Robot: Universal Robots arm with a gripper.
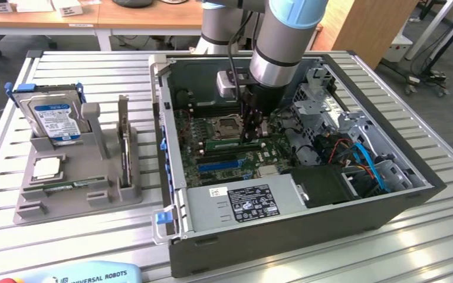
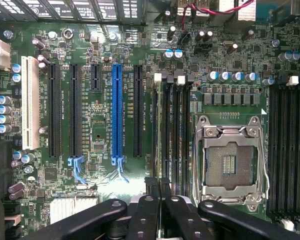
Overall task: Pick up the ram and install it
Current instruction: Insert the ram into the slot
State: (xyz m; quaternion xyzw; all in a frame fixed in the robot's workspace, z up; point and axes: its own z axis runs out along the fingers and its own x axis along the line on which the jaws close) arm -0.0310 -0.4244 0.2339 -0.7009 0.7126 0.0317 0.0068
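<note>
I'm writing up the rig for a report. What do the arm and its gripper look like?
The silver-grey cylindrical robot arm has light blue joint covers and a black band near its wrist. A thin black cable runs down beside it towards a small silver box. The black metal gripper has slim fingers driven by rounded linkage bars.

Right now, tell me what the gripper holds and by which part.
The long thin green ram stick, pinched along its upper edge by the black gripper.
</note>
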